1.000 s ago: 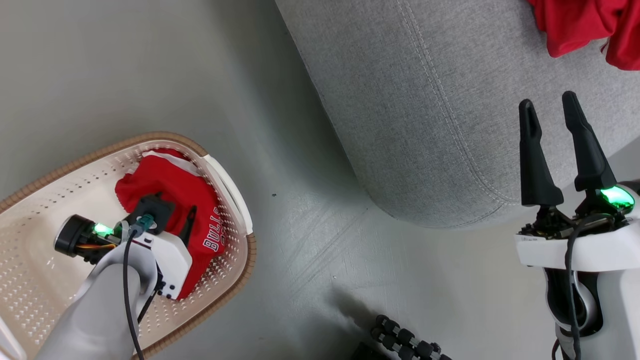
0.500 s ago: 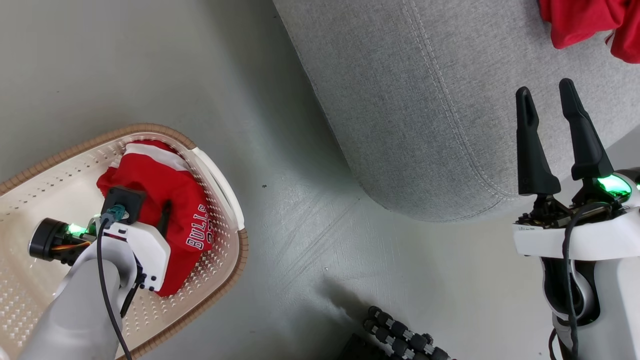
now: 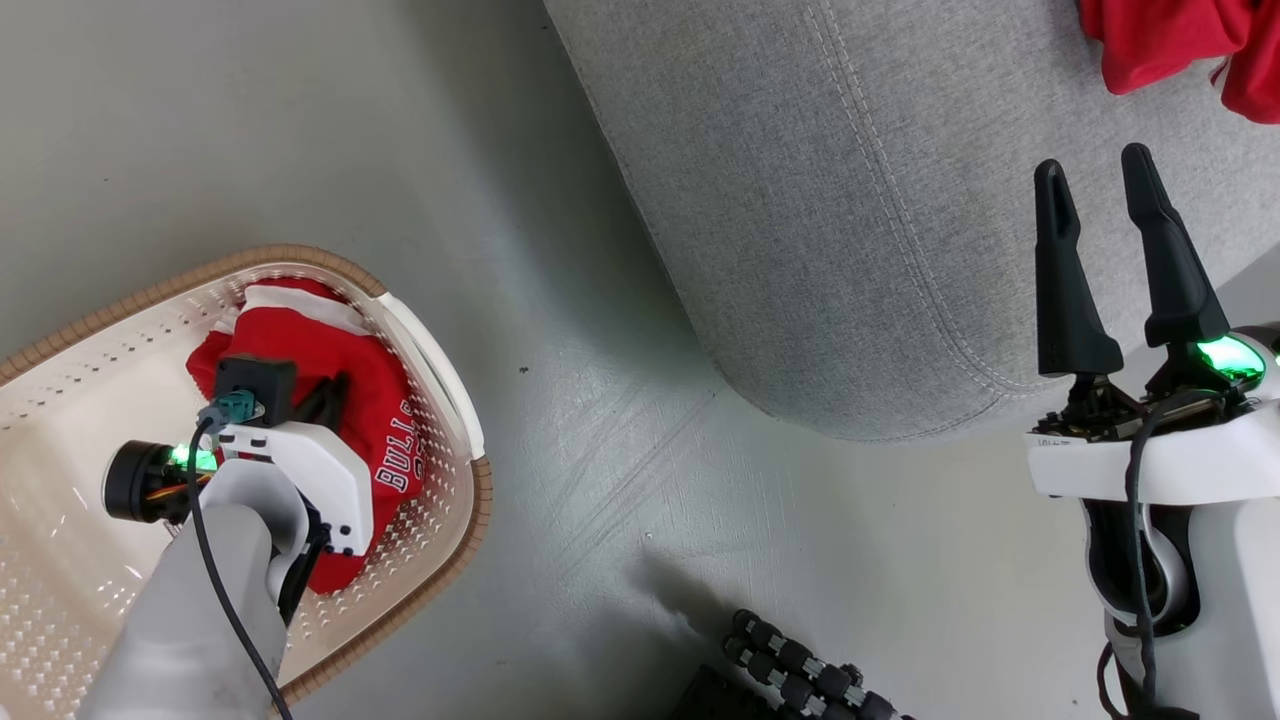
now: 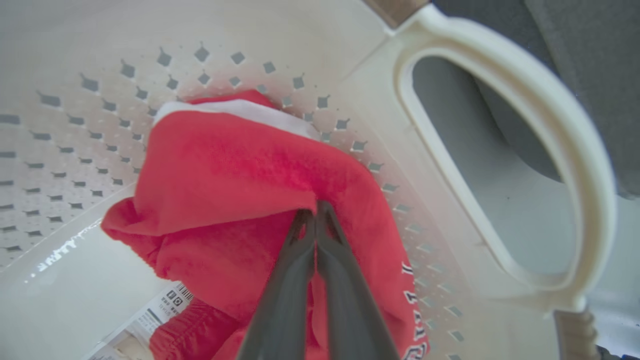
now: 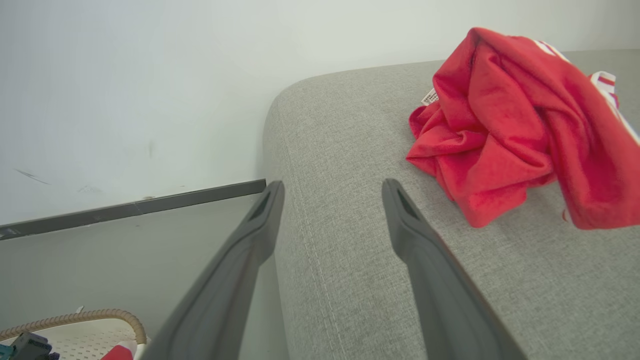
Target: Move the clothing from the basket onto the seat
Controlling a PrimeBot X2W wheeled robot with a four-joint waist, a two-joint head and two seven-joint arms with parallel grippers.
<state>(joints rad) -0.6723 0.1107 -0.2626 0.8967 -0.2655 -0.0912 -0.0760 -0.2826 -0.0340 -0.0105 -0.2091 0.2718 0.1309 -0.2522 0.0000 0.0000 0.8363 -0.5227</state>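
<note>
Spread a second ago, the left gripper [image 4: 316, 212] now pinches a fold of the red BULLS garment [image 4: 225, 170] at the right end of the basket [image 3: 300, 256], so it should lift straight up clear of the rim before swinging right to the seat [image 3: 850, 200], where the right gripper [image 3: 1095, 165] hovers, jaws apart.

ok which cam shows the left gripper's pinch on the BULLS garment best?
Left wrist view: the left gripper is shut tip to tip on a fold of the BULLS garment. Head view: its wrist housing covers only the finger bases. Right wrist view: a red sliver at the bottom edge.
</note>
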